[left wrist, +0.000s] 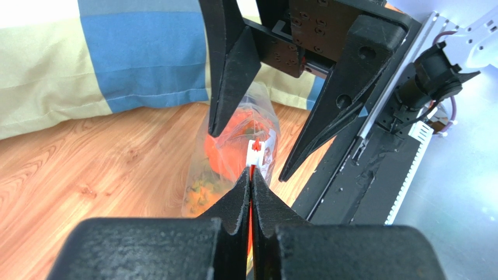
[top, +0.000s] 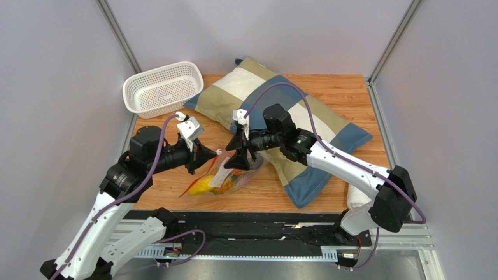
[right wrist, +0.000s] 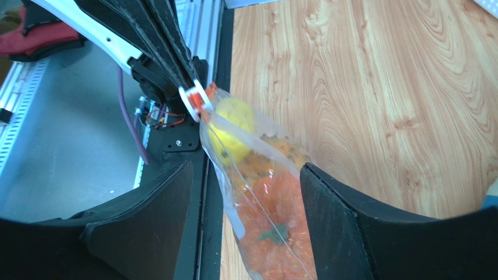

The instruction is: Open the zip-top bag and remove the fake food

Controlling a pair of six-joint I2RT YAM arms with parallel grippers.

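Note:
The clear zip-top bag [top: 221, 178] lies on the wooden table between both arms, its upper edge lifted. Fake food shows through it: a yellow piece [right wrist: 234, 125] and an orange-red round one [right wrist: 275, 216]. My left gripper [left wrist: 251, 170] is shut on the bag's orange-red zip strip, just behind the white slider [left wrist: 255, 150]. My right gripper [right wrist: 245, 169] is open, with one finger on each side of the bag's body and a gap at one side only. In the left wrist view its fingers [left wrist: 231, 70] straddle the bag from above.
A blue and beige pillow [top: 275, 111] lies behind the bag, under the right arm. A white perforated basket [top: 163, 87] stands at the back left. The black mounting rail [top: 263, 224] runs along the table's near edge, close to the bag.

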